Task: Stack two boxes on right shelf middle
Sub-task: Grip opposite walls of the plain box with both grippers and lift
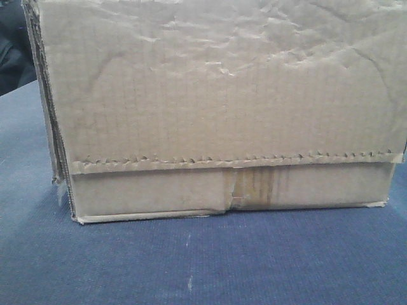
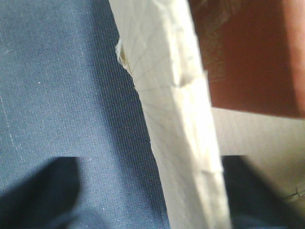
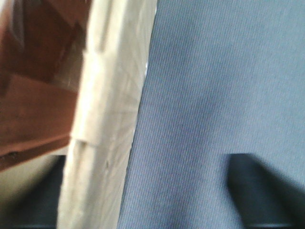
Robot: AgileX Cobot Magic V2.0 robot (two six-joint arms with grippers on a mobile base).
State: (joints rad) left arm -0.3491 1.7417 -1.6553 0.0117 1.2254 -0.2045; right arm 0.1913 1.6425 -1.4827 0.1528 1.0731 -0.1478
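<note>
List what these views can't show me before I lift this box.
- Shelf and second box: in no view; the box fills the front camera.
- Box top: cut off by the front view's upper edge.
- Left gripper: fingers blurred, cropped at the bottom edge; contact with the box wall unclear.
- Right gripper: same in its wrist view.

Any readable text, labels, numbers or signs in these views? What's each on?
None readable.
Plain brown corrugated cardboard box: no print on its wrinkled face or on the yellowed tape strip.
Blue woven cloth: unmarked.
Wrist views: blurred box wall and cloth only, no lettering visible.
</note>
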